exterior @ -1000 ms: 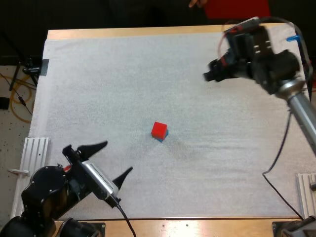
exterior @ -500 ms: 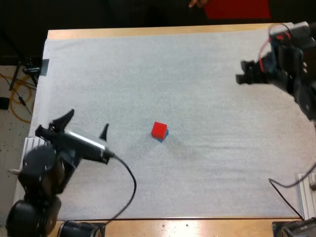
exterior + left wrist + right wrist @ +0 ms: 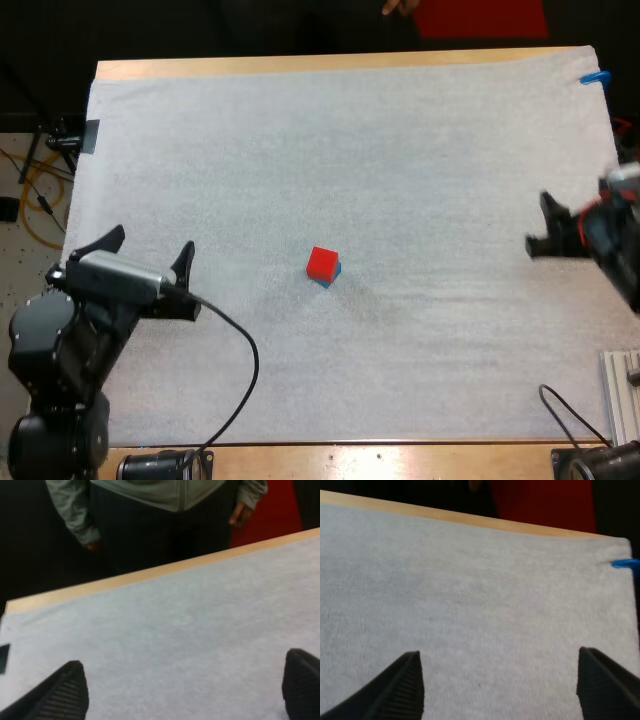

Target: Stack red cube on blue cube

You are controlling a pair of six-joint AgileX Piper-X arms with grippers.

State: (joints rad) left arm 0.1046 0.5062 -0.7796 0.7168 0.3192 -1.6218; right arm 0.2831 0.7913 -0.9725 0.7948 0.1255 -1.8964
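**High view.** The red cube (image 3: 321,262) sits just below the centre of the frame, on top of the blue cube (image 3: 335,271). A thin sliver of the blue cube shows along the red cube's lower right edge. The stack stands on the white mat (image 3: 300,150), which covers nearly the whole wooden counter (image 3: 250,67). The left gripper (image 3: 148,247) is in the lower left of the frame, at the mat's left margin and well apart from the cubes. Its fingers (image 3: 184,260) are spread wide and hold nothing. The right gripper (image 3: 542,223) is at the right edge of the frame, about level with the stack and well apart from it. Its two black tips are also parted, with nothing between them. A hand (image 3: 398,7) shows at the upper edge of the frame, beyond the counter's far side.

**Left wrist view.** The arm's own two ribbed fingers stand far apart over bare mat, clear of any object. Beyond the mat runs the counter's far wooden edge. Behind it stands a person (image 3: 165,492) in a light grey zipped top and dark trousers, with both arms hanging at the sides.

**Right wrist view.** The arm's own two fingers stand wide apart above bare mat and grasp nothing. The mat's far right corner and the counter's wooden edge lie beyond them.
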